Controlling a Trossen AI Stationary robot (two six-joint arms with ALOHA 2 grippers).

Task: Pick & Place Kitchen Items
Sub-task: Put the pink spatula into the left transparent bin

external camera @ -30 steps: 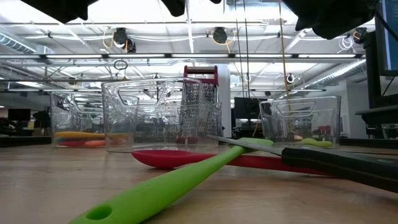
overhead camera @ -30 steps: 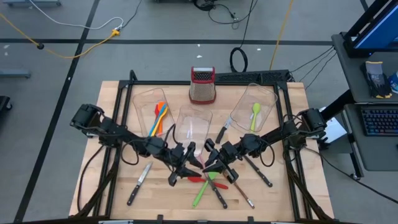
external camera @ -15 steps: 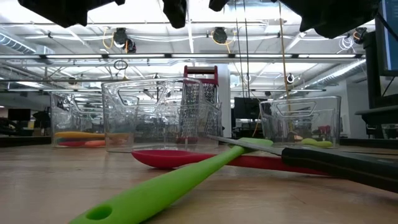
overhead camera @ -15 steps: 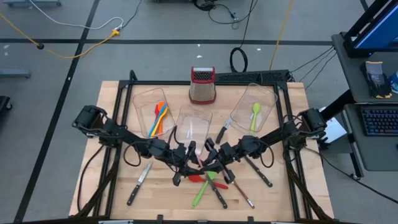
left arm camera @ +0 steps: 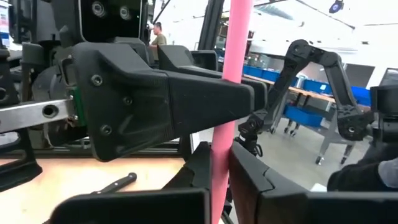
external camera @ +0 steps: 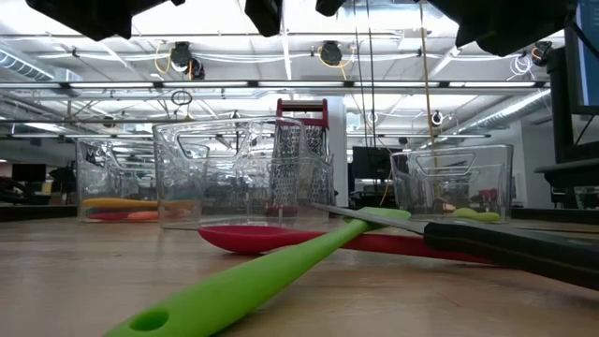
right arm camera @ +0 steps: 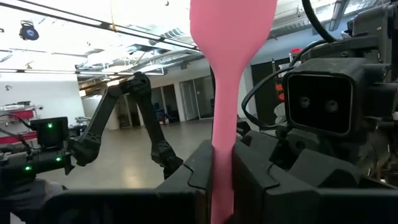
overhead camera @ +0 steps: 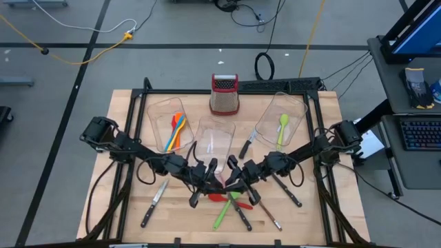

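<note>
A pink spatula [right arm camera: 231,37] stands upright above the middle of the table, blade up, its handle [left arm camera: 240,37] running down between both grippers. My left gripper [overhead camera: 211,180] and my right gripper [overhead camera: 234,179] meet there fingertip to fingertip, both shut on it. On the table below lie a red spatula [external camera: 271,239] and a green spoon [external camera: 243,290], the spoon's neck resting across the red one. Knives [overhead camera: 153,203] [overhead camera: 286,189] lie flat to either side. My left gripper pinches the pink handle's lower stretch [left arm camera: 217,163] between its two fingers, coming in about level from the table's left, fingers across the handle. The spatula stands upright, clear of the table. My right gripper pinches the handle [right arm camera: 222,144] below the blade between its two fingers, coming from the table's right, slanting slightly upward. In the left wrist view its finger [left arm camera: 205,99] crosses the handle higher up than my left gripper's hold.
Three clear bins stand at the back: the left [overhead camera: 165,114] with orange and yellow utensils, the middle [overhead camera: 215,134], the right [overhead camera: 282,114] with a green spoon. A red-topped grater [overhead camera: 224,93] stands behind them. Another knife lies across the red and green utensils at the front [overhead camera: 244,215].
My left gripper's fingers have drawn together on the pink handle, which my right gripper kept holding upright. Neither arm has shifted across the table.
</note>
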